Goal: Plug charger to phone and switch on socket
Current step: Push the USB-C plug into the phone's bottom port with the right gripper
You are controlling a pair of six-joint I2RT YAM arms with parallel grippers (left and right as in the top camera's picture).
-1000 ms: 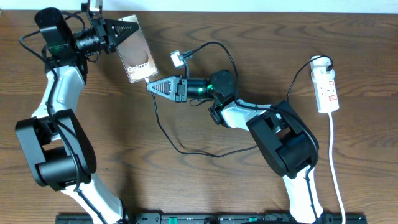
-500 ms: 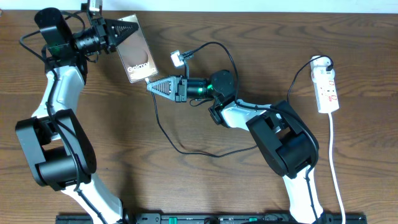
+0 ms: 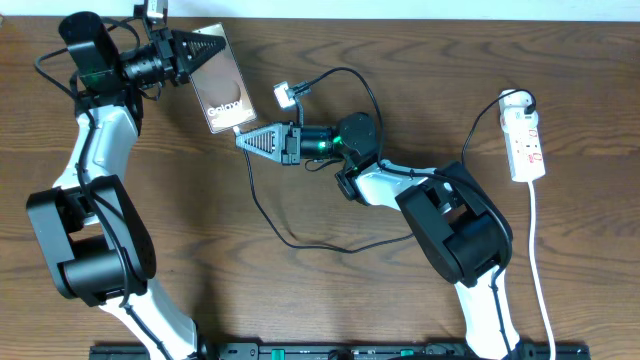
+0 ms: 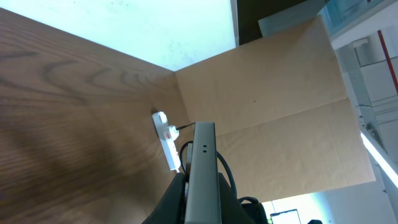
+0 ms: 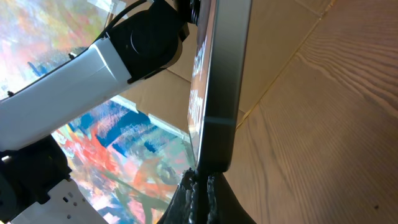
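My left gripper (image 3: 196,52) is shut on the top end of the phone (image 3: 222,88) and holds it at the table's far left, lettering face up. In the left wrist view the phone (image 4: 202,168) shows edge-on between the jaws. My right gripper (image 3: 243,140) is shut on the charger's plug tip, right at the phone's lower edge. In the right wrist view the fingertips (image 5: 200,185) meet the phone's bottom end (image 5: 214,155). The black cable (image 3: 270,215) loops across the table. My right wrist camera is near the phone. The socket strip (image 3: 525,140) lies at the far right.
The strip's white cord (image 3: 538,260) runs toward the front edge. A black cable (image 3: 480,125) reaches the strip's top end. The strip also shows in the left wrist view (image 4: 166,140). The left arm (image 5: 74,68) fills the right wrist view's left side.
The left gripper has barely moved the phone. The right arm has stayed put.
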